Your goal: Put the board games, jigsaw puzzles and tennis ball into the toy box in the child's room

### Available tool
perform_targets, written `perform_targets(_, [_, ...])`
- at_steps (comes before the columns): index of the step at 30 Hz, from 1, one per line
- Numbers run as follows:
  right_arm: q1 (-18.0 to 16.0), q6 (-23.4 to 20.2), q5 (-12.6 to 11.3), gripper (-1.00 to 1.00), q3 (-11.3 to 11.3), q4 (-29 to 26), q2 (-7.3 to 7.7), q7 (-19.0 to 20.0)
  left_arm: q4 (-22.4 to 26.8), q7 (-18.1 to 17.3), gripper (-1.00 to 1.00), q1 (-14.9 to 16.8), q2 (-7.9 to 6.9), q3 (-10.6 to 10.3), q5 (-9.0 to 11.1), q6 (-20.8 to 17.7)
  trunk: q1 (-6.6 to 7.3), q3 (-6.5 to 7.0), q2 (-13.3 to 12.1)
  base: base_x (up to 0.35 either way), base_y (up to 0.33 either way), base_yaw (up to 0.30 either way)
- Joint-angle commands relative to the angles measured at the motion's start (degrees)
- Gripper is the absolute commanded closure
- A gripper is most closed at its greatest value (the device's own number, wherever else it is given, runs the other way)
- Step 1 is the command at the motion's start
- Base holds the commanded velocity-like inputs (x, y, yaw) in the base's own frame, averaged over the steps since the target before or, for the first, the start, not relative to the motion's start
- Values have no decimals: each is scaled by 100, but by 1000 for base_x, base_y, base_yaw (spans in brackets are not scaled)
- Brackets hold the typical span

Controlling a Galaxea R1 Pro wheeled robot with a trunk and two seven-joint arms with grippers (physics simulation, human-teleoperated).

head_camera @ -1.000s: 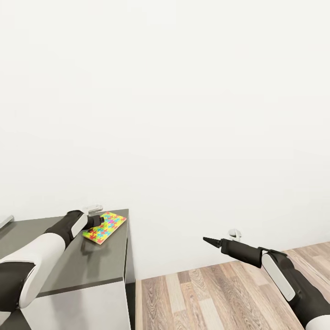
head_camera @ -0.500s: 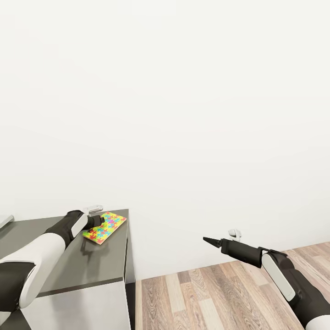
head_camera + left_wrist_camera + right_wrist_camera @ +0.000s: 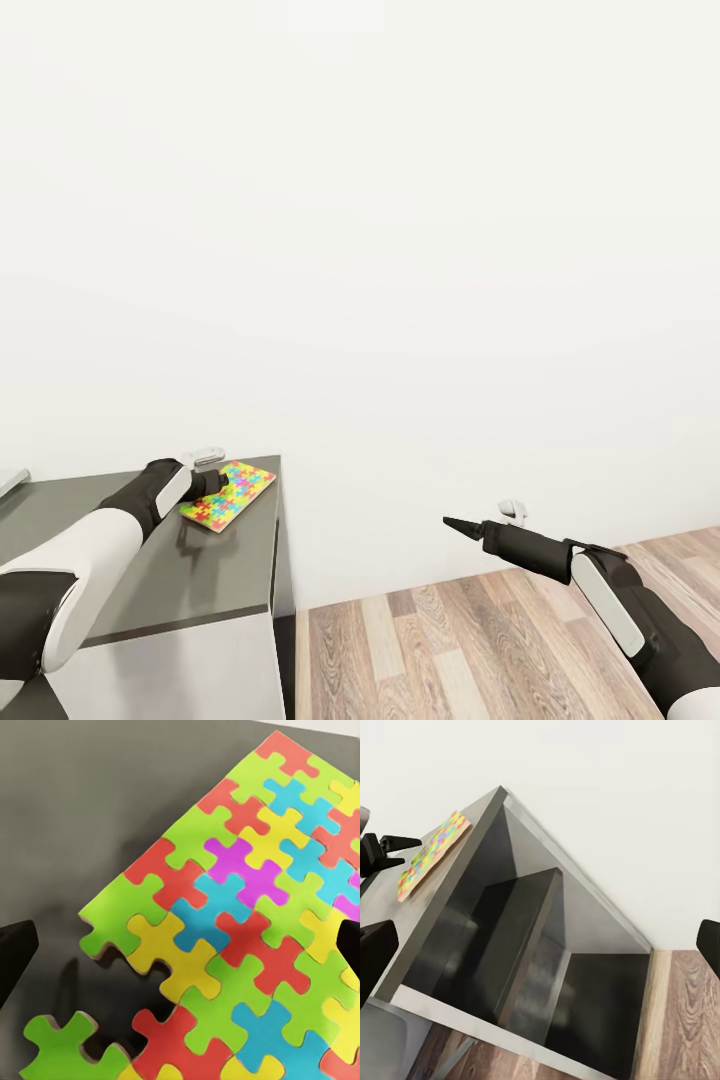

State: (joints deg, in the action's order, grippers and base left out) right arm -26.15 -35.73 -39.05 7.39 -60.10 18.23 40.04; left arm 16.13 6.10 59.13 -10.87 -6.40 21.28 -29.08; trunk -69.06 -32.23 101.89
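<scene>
Multicoloured jigsaw puzzle (image 3: 229, 493) lies unboxed on the dark surface (image 3: 150, 570). Left end effector (image 3: 214, 484) straddles it, spread wide, empty. Right end effector's (image 3: 450, 522) opening is unclear.

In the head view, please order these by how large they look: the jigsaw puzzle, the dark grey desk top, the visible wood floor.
1. Wood floor and dark grey desk top: the floor has the larger apparent area, so I rank it first.
2. Jigsaw puzzle: clearly smallest.

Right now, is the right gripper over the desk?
No. In the head view the right gripper hangs over the wood floor, off to the side of the dark desk where the jigsaw puzzle lies.
</scene>
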Motion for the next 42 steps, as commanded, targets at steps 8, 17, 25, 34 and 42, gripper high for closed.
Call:
perform_targets(8, [-4,-39,-42,-100,8,-2,2,-13,13,41,-100,2,-3,-46,60,-28,1,-22,3,0,0,0])
perform_targets(17, [-4,-39,-41,-100,8,-2,1,-7,13,41,-100,2,-3,-46,60,-28,1,-24,3,0,0,0])
perform_targets(25, [-4,-39,-41,-100,8,-2,0,-5,13,41,-100,2,-3,-46,60,-28,1,-24,3,0,0,0])
perform_targets(34, [-4,-39,-57,-100,8,-2,4,3,13,41,-100,2,-3,-53,60,-28,1,-26,3,0,0,0])
perform_targets(42, [-4,-39,-47,-100,8,-2,3,-2,13,41,-100,2,-1,-55,60,-28,1,-63,3,0,0,0])
